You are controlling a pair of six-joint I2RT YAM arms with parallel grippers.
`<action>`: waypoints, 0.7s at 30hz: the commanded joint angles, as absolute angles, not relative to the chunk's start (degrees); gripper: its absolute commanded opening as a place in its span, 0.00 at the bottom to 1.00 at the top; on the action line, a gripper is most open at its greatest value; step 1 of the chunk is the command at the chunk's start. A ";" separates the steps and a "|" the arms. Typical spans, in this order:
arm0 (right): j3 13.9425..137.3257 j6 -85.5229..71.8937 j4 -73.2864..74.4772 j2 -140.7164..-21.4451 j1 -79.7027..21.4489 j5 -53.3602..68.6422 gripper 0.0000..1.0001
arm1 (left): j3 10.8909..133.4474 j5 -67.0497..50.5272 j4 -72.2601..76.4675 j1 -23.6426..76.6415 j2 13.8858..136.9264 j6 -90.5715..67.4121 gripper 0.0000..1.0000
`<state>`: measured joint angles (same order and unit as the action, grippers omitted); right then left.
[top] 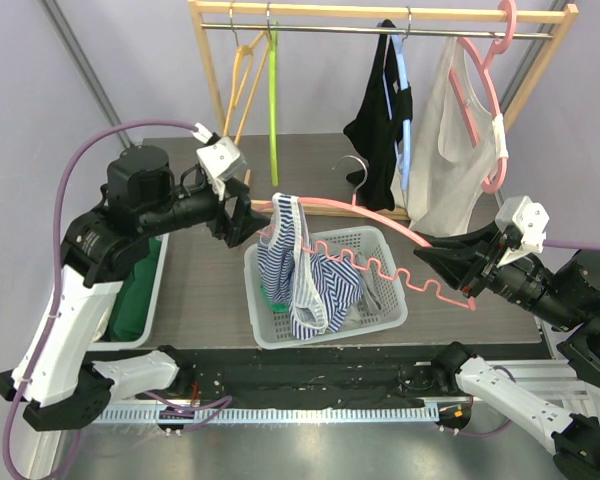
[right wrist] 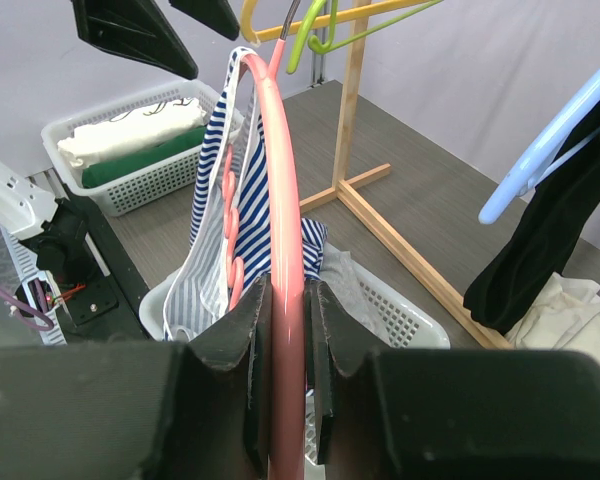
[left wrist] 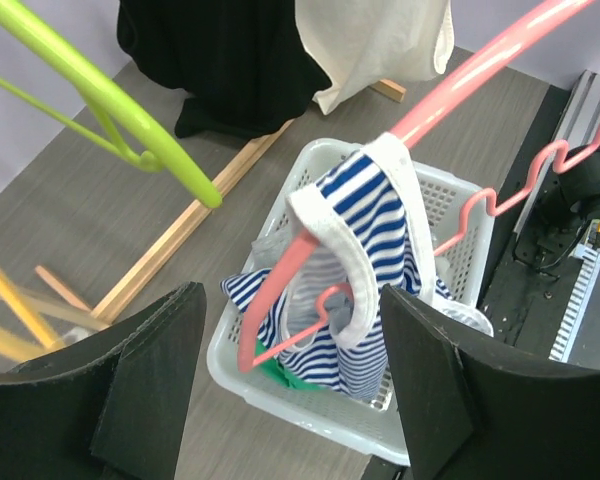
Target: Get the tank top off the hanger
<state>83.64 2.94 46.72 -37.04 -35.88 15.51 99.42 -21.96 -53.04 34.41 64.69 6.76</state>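
Green cloth (top: 130, 305) is sitting in the white bin (top: 158, 272) on the far left, out of the action. Next over, the left gripper (top: 246, 216) is hovering just beside the left tip of the hanger. Its fingers (left wrist: 150, 380) are spread wide and aren't gripping anything. In the left wrist view the garment is hanging out ahead of the gap between them.

The tank top (top: 280, 255), blue and white stripes with white trim, is hanging by one strap off that left end of the pink hanger (top: 370, 215). The rest of it is drooping down and bunching up inside the white basket (top: 325, 337) in the middle of the table, so it's half on the hanger and half in the basket.

The hanger is stretching across above the basket, tilted and not hooked on anything. Behind it, a black top (top: 375, 120) and a white top (top: 450, 160) are hanging on the wooden rack (top: 380, 12).

On the right, the right gripper (top: 438, 258) is clamping the hanger's top bar. The right wrist view shows both fingers (right wrist: 230, 340) pinching tight on the pink plastic.
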 commanded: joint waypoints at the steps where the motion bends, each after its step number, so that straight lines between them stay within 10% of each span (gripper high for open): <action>1: 85.61 2.46 40.34 -36.91 -35.86 14.68 0.01 | 100.11 -21.97 -47.46 35.77 66.44 2.73 0.73; 21: 84.81 2.46 42.01 -36.30 -35.86 13.54 0.01 | 103.88 -21.62 -47.11 38.32 69.79 3.51 0.56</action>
<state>83.64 2.90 46.78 -36.99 -35.88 15.25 100.77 -22.02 -49.58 38.15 70.46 2.09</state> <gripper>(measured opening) 0.211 0.564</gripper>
